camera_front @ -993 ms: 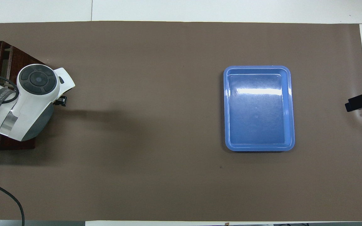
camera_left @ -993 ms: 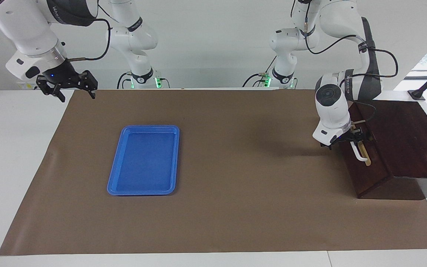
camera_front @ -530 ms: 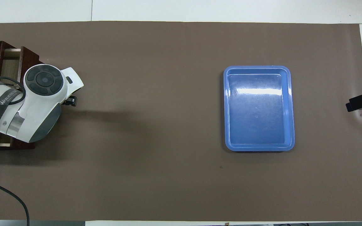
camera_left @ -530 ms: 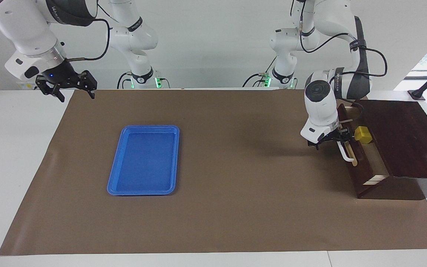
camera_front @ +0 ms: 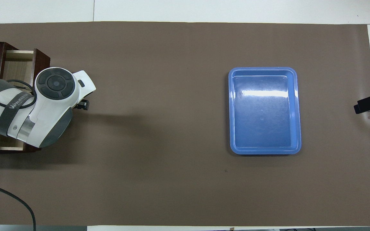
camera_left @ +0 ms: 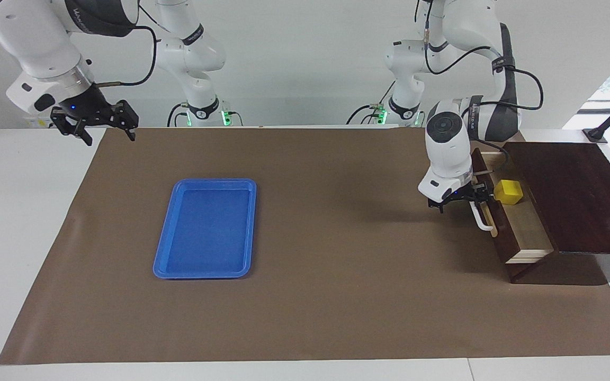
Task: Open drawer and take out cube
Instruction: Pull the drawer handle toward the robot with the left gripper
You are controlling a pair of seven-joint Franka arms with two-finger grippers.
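Your left gripper [camera_left: 473,193] sits at the dark wooden drawer's [camera_left: 517,233] white bar handle [camera_left: 481,218], grip unclear; glossy yellow cube [camera_left: 509,191] inside on pale wood; right gripper [camera_left: 105,125] open, empty, waiting over the desk edge.

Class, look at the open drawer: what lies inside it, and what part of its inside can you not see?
Inside the drawer a yellow cube sits on the pale wood floor, toward the robots' end. In the overhead view the left arm covers the cube and most of the interior.
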